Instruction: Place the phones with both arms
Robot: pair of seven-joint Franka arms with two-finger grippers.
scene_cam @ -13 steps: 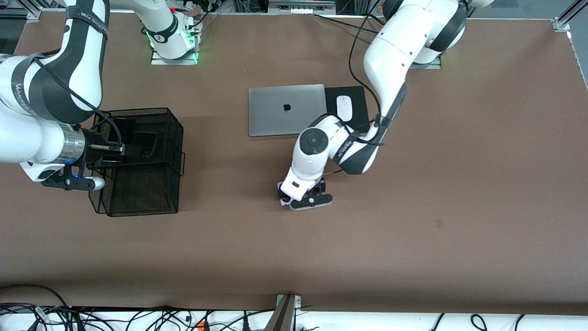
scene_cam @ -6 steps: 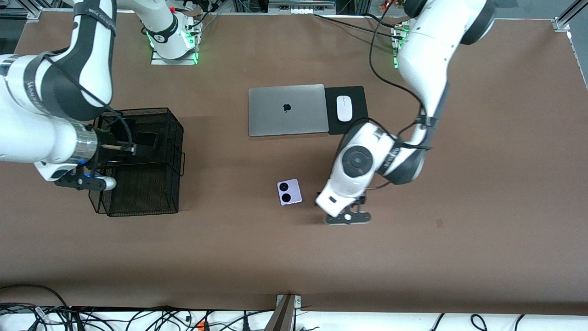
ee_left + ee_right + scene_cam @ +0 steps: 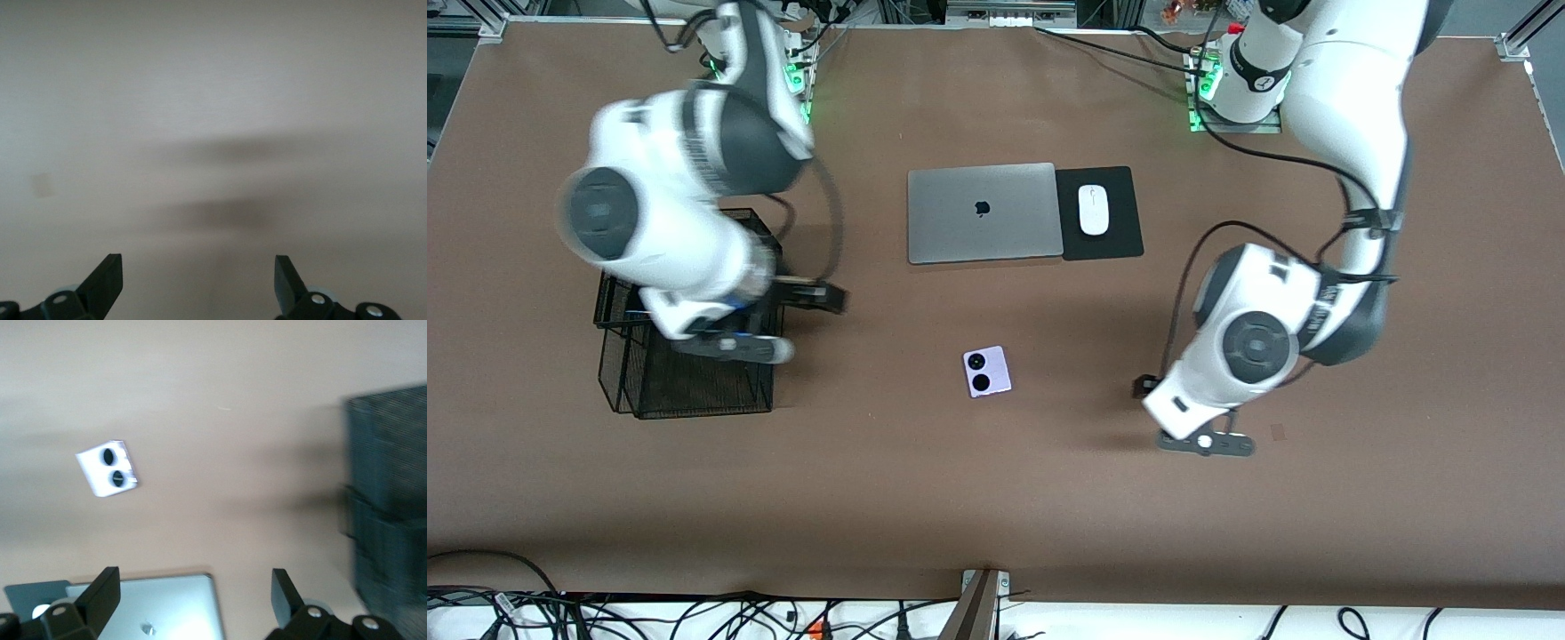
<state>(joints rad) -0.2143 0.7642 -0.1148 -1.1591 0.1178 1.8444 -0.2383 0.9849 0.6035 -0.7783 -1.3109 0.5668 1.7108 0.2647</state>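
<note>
A small square lilac-white phone with two round black lenses lies flat on the brown table, nearer the front camera than the laptop; it also shows in the right wrist view. My left gripper hangs well above bare table toward the left arm's end, well apart from the phone. Its fingers stand open with only tabletop between them. My right gripper is beside the black wire basket, over the table between basket and laptop. It is open and empty.
A shut silver laptop lies mid-table toward the bases, also seen in the right wrist view. Beside it a white mouse rests on a black pad. The basket's mesh wall stands toward the right arm's end.
The left gripper left the lilac-white phone on the table and swung away toward its own end. The right arm moved away from high above the basket and swung toward the table's middle.
</note>
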